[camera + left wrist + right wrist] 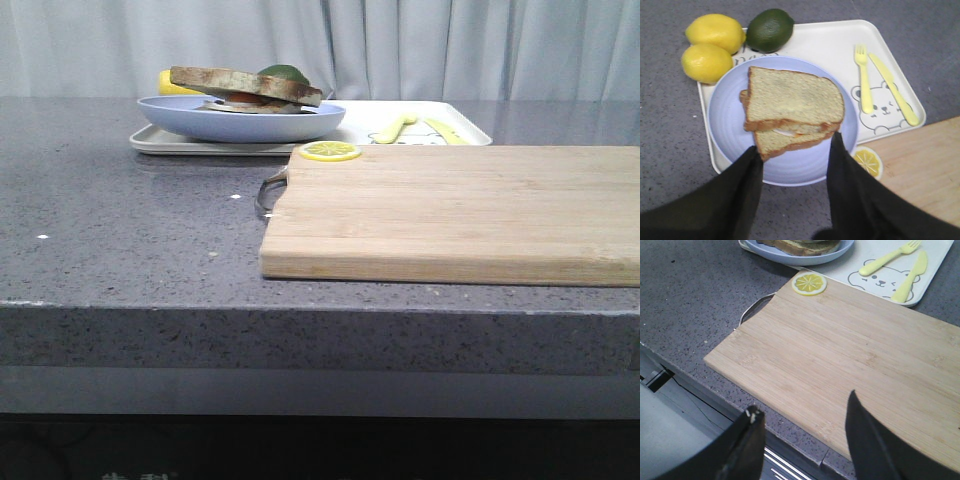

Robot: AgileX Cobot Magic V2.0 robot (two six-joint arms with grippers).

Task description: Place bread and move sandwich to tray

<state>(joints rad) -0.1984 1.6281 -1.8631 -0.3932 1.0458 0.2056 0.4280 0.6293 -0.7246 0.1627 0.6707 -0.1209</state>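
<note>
From the front I see neither of my pincers, only the speckled grey stone counter (120,250). On its left, toward the back, the sandwich (247,88) lies on a round light-blue plate (240,120), which rests on the left part of the shallow white tray (470,133). The wooden board (450,210) fills the right foreground, a lemon slice (330,151) at its far left corner.

My left wrist camera adds what the front hides: two whole lemons (707,62) and a dark green avocado (770,30) at the tray's (825,40) edge beyond the plate (725,120), the avocado partly on the tray. On the tray beside the plate lie a flat yellow fork (863,80) and knife (895,90) above a printed bear face. The sandwich (792,110) is two brown-crusted, light tan slices, slightly askew, with a sliver of white and orange egg showing between them. My left pincer (795,150) hangs wide open above the plate's near rim, its dark fingers (747,175) holding nothing.

My right wrist camera shows the board's (840,355) straight pale grain, a metal loop handle (755,307) at its end, and the counter's front edge. My right pincer (805,415) is also spread wide and empty, over the board's near edge.
</note>
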